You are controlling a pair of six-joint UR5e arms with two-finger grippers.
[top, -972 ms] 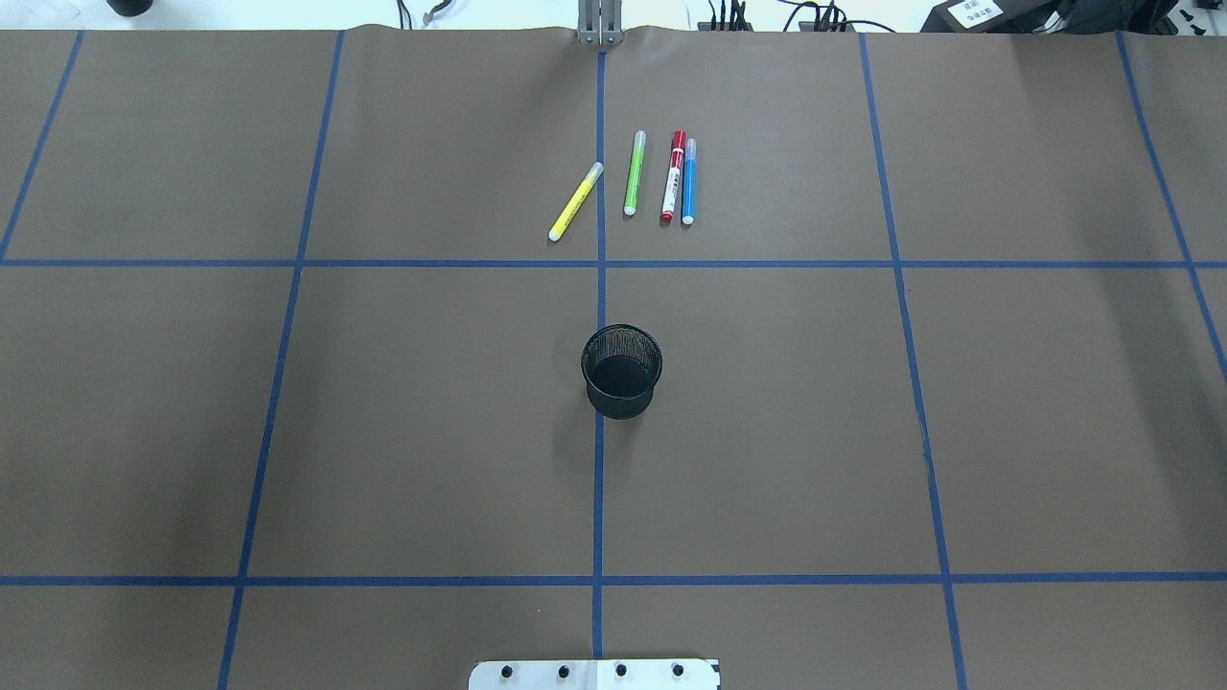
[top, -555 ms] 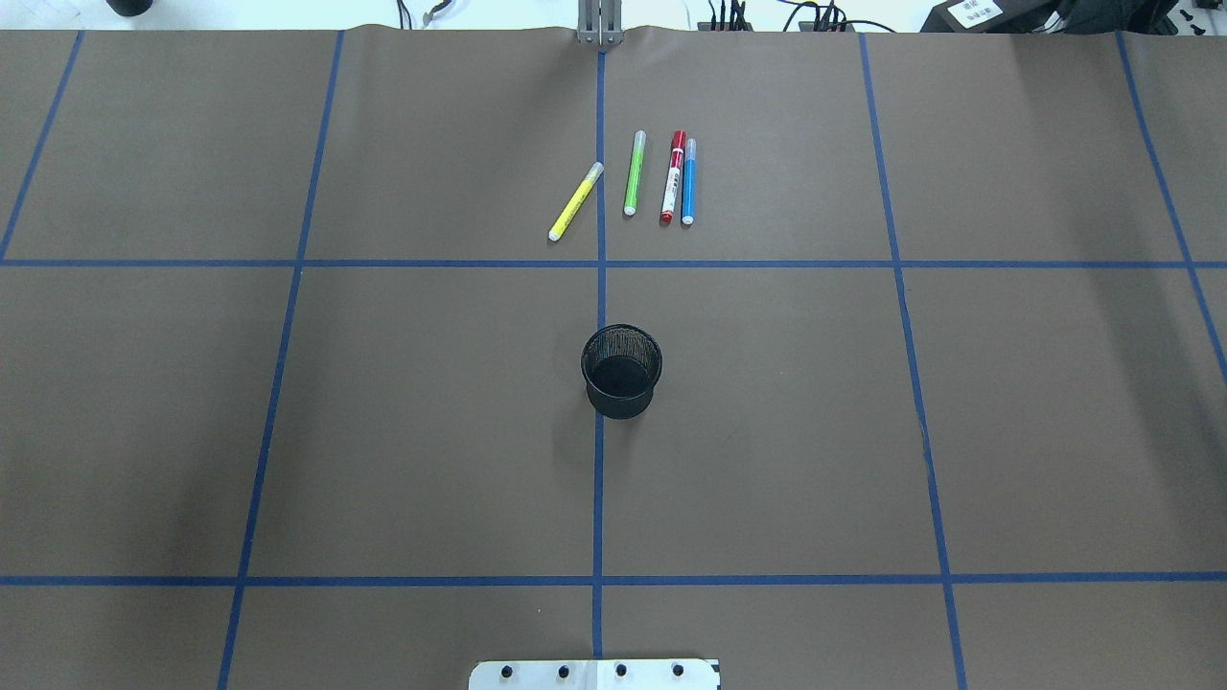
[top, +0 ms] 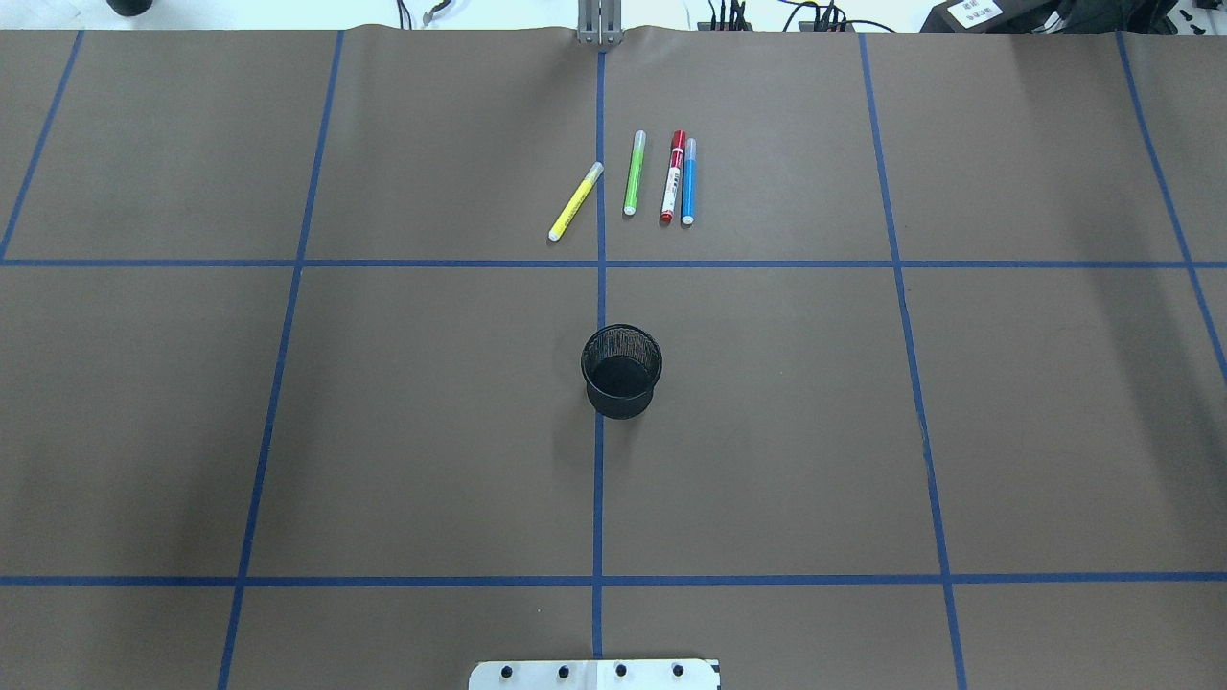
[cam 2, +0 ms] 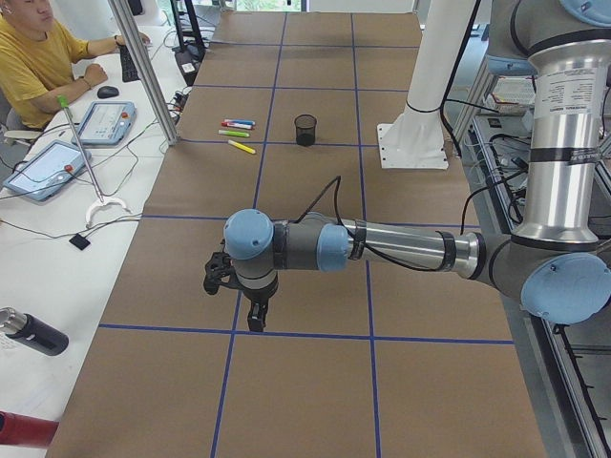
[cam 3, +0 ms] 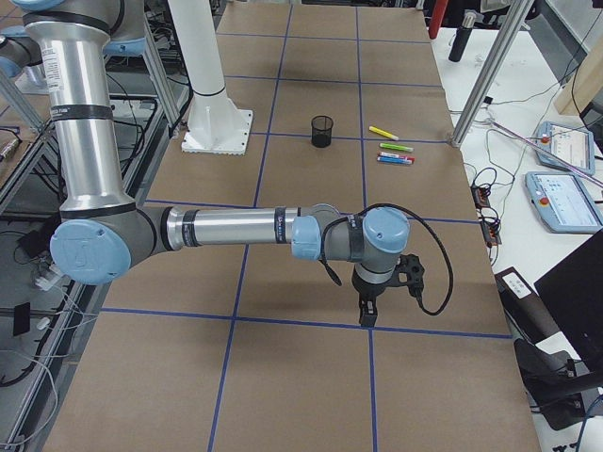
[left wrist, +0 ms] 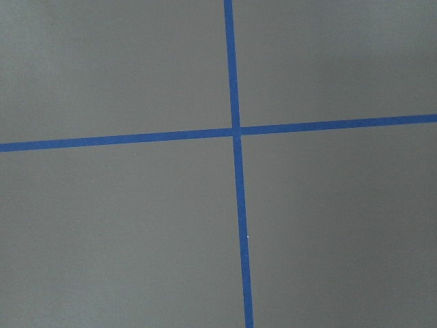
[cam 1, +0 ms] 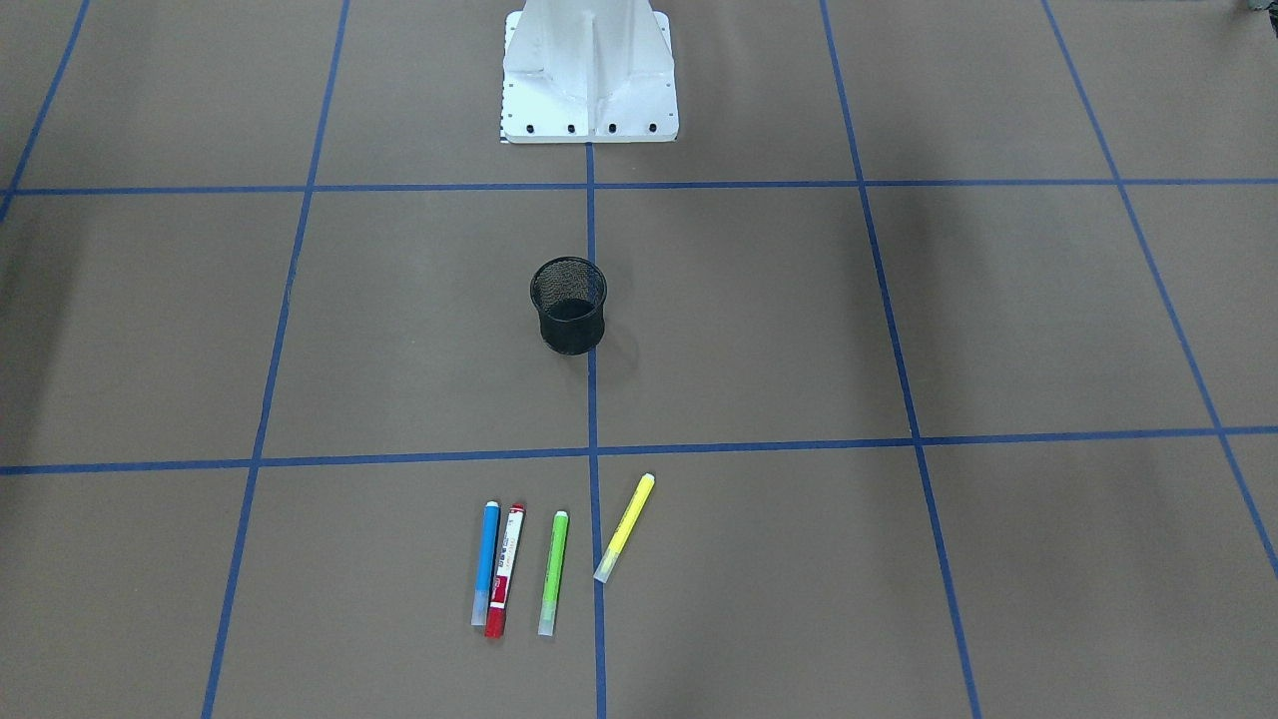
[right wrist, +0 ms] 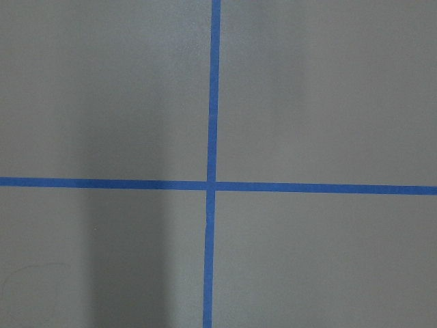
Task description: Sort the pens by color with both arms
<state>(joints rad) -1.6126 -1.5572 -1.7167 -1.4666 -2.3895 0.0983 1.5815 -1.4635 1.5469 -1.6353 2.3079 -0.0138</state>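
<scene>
Left arm: your left arm (cam 2: pixel 401 250) is stretched out high over the table (top: pixel 383 431), at the robot's left end, well apart from the pens.
Left pincer: the left pincer (cam 2: pixel 255 320) points down near a crossing of the blue tape lines (left wrist: pixel 235 130). It only shows from the side, so you can't tell from here if it's wide or narrow.
Yellow pen: the yellow pen (top: pixel 575 201) is leftmost of the four. It lies slanted on the far part of the table, with its far end at the centre tape line.
Green pen: the lime green pen (top: pixel 634 173) sits just right of that line, apart from its neighbours.
Red and blue: the white pen with red ends (top: pixel 673 178) lies tight beside the blue pen (top: pixel 688 182). Can't tell if they touch.
Cup: the black mesh cup (top: pixel 621 369) stands upright mid-table on the centre line, nearer the robot than the pens.
Right arm: your right arm (cam 3: pixel 236 228) reaches out high at the robot's right end, well apart from the pens.
Right pincer: the right pincer (cam 3: pixel 366 315) also points down by a tape crossing. Side view only, so again you can't tell how wide it is.
</scene>
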